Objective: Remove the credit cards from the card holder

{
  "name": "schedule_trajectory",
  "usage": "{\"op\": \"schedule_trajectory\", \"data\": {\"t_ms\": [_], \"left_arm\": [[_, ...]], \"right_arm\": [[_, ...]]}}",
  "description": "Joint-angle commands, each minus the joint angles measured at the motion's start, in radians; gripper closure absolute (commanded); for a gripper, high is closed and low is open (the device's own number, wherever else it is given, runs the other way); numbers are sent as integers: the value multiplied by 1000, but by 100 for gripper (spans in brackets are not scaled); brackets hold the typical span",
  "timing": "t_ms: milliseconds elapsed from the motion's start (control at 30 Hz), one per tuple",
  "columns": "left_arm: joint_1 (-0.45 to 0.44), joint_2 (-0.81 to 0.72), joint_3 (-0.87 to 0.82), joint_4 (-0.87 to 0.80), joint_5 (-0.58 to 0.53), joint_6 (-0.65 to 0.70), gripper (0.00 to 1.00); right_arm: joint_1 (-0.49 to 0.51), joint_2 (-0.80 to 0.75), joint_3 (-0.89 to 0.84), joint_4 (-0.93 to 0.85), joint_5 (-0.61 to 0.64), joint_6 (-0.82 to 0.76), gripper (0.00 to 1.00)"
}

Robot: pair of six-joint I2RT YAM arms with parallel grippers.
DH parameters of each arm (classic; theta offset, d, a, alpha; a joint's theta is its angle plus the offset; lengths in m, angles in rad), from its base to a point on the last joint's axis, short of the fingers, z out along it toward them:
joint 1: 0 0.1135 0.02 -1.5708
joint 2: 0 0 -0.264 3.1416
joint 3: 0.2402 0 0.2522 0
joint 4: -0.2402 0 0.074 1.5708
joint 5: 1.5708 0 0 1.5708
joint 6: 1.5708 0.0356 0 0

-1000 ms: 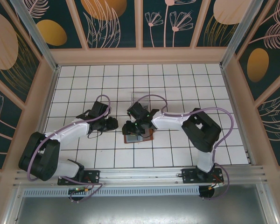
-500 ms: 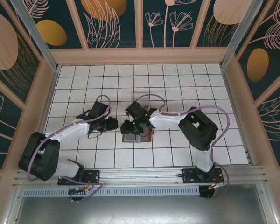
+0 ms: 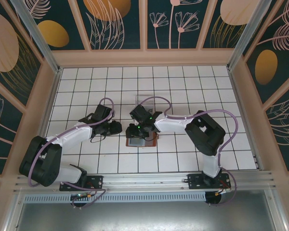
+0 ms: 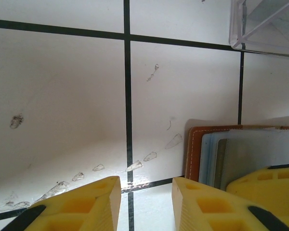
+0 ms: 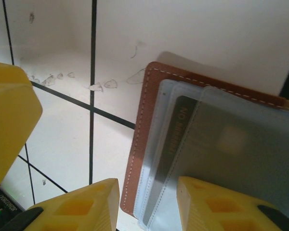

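Pinch thin, probably stiff, slick credit cards [image 5: 176,139] at exposed edge; pin limp card holder [image 5: 137,159]. Left tool [image 4: 145,183], right tool [image 5: 147,185]: apart.

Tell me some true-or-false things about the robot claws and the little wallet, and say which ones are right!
1. The card holder lies open on the table. True.
2. The left claw is gripping a card. False: it is open, with bare tile between its fingers.
3. A dark card sits inside the card holder. True.
4. The card holder is green outside. False: its outer edge is brown with pale stitching.
5. The right claw is above the clear stand. False: it is open over the card holder's edge.
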Motion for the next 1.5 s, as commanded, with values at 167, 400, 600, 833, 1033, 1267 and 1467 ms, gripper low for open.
{"op": "schedule_trajectory", "data": {"t_ms": [167,400,600,833,1033,1267,1467], "left_arm": [[4,22,25,7,23,28,65],[4,39,32,19,40,29,65],[6,46,47,12,41,41,65],[4,57,56,15,53,41,65],[4,69,66,19,63,42,66],[4,74,68,21,67,38,66],[4,73,73,10,78,50,66]], "right_arm": [[18,-35,5,-152,111,13,62],[45,-25,59,-258,199,18,61],[62,-21,98,-337,271,22,61],[85,-10,158,-454,379,19,58],[97,-6,184,-514,433,17,56],[99,-16,200,-558,480,18,55],[93,-21,197,-579,506,16,54]]}}
